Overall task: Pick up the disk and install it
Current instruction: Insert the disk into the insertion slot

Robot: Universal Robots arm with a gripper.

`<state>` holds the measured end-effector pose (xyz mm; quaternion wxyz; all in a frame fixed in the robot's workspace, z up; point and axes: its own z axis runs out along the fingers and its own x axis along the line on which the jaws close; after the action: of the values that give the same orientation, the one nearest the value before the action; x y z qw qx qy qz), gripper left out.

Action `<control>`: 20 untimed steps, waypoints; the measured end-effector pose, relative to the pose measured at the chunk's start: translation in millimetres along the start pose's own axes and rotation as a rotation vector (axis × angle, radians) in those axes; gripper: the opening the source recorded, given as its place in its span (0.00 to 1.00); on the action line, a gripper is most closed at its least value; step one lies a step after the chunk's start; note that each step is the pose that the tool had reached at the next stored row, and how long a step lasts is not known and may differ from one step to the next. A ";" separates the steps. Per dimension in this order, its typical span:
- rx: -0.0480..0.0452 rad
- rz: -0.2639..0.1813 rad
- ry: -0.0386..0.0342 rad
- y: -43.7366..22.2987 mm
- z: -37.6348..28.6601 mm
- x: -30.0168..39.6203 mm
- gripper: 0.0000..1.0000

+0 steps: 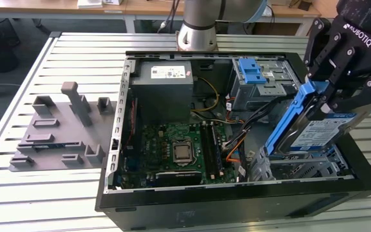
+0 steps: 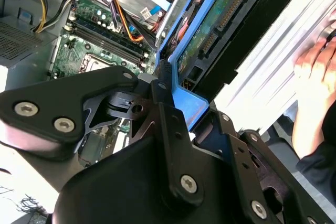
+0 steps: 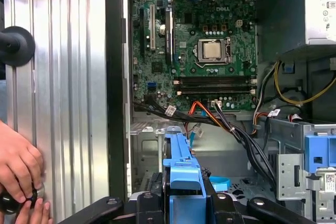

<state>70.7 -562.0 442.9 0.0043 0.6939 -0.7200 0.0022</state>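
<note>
The claw [image 1: 332, 99] is clamped on the disk [image 1: 318, 133] by its blue frame (drive tilted steeply), lower end at the metal drive cage [image 1: 301, 169] in the open computer case [image 1: 224, 205] on the bench [image 1: 76, 53].

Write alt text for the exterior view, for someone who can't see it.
The gripper holds the disk, tilted, at the drive cage on the exterior view's right of an open computer case. Inside are a green motherboard and a grey power supply; a grey fixture plate sits on the slatted table at the left.
</note>
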 end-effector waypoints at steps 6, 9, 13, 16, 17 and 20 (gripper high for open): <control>0.0001 -0.009 0.0002 -0.3 3.0 -0.1 0.36; 0.0001 -0.011 0.0002 -0.7 4.1 0.0 0.36; 0.0001 -0.011 0.0001 -0.9 5.4 0.6 0.36; 0.0001 -0.014 0.0002 -1.0 6.2 0.8 0.36; 0.0001 -0.016 0.0002 -1.0 6.6 0.8 0.36; 0.0002 -0.018 0.0003 -1.3 7.1 0.8 0.36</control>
<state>71.9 -563.0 435.8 0.0044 0.7005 -0.7137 0.0024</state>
